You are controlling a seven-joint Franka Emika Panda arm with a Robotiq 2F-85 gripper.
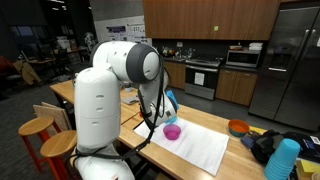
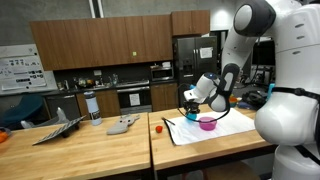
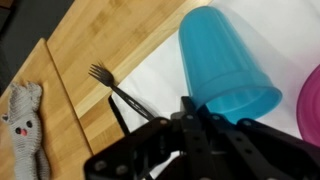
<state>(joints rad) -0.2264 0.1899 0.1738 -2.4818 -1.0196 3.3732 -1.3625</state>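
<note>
Over the white mat [image 3: 160,70] on the wooden desk [image 3: 90,35], the jaws stand closed narrow on the rim of the blue cup; the black fork [image 3: 110,86] lies loose at the mat's edge. Step in hand, as judged: gripping the cup, with the fork not held (a second dark line beside the handle reads as the mat's edge). Between the jaws is the rim of the blue cup [image 3: 225,60], with the pink bowl [image 3: 313,105] beyond it. Any next move calls for a firm grip and clearance from fork and bowl.
</note>
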